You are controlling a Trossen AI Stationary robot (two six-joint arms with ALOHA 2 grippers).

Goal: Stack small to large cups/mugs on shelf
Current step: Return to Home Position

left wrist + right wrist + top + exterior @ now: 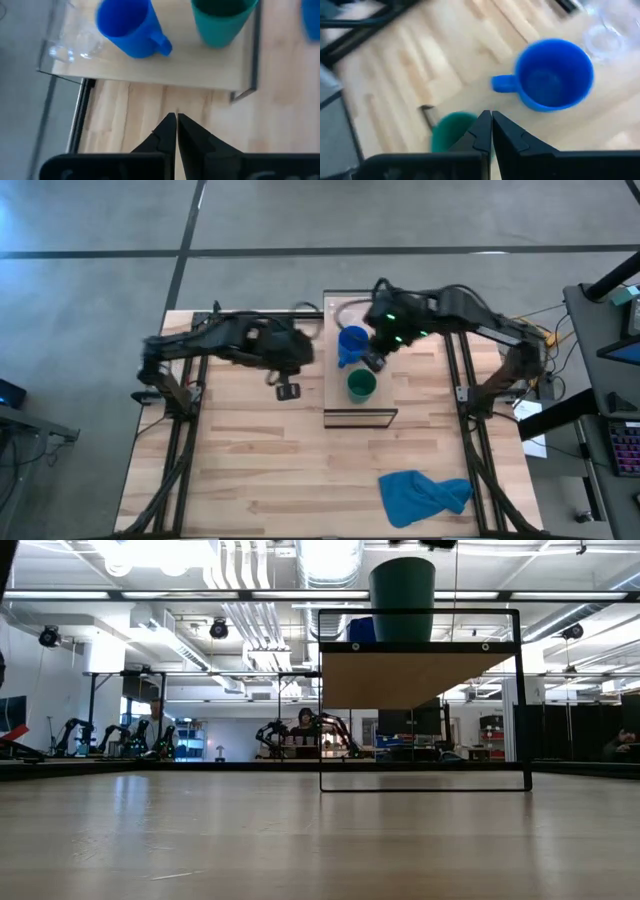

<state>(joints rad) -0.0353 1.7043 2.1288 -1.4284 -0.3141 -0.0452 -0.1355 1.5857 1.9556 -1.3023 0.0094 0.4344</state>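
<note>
Clear cup point(604, 37), blue mug point(351, 345) and green cup point(361, 385) stand in one row on the shelf point(345, 408), small to large, upright, side by side, not nested. Placing looks done to me; only parking my arms is left. My right claw point(373, 362) is pinched closed and empty, above the shelf between mug and green cup. My left claw point(287, 390) is closed too, empty, over the surface point(250, 470) beside the shelf.
</note>
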